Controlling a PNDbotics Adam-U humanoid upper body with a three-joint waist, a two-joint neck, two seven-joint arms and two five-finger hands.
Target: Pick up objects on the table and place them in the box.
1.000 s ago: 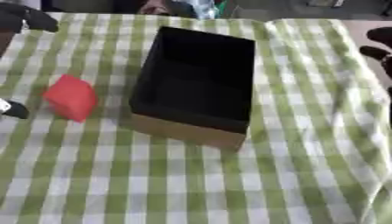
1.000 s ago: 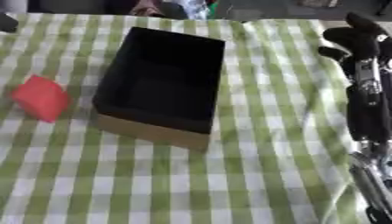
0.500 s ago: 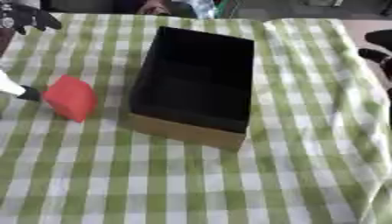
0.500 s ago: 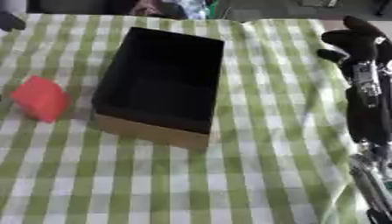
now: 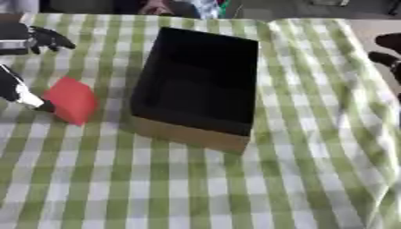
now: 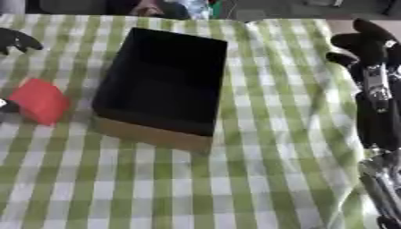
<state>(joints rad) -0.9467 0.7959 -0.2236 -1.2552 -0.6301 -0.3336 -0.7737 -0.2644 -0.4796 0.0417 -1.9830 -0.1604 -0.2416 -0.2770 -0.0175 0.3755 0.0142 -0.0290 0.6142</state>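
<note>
The left robot hand (image 5: pixel 23 67) comes in at the left edge, well to the left of the box (image 5: pixel 196 85). Its dark fingers (image 5: pixel 51 39) are spread above and a pale fingertip (image 5: pixel 23 96) reaches down to the left side of the red block (image 5: pixel 70 100); the tip looks to be touching the block or just beside it, but nothing is curled round it, so this robot hand is open. The red block lies on the green-and-white checked cloth (image 5: pixel 196 188) that covers the tabletop, just left of the box's near left corner and apart from its wall.

The box is a cardboard one with a black inside, open at the top, standing slightly askew in the middle of the cloth. Nothing shows inside it.

The right robot hand (image 6: pixel 364 44) stands to the right of the box, well apart from it, over the cloth's right edge. Its black fingers point up and are relaxed, holding nothing. The silver-jointed forearm (image 6: pixel 376 116) runs down from it toward the lower right corner.
</note>
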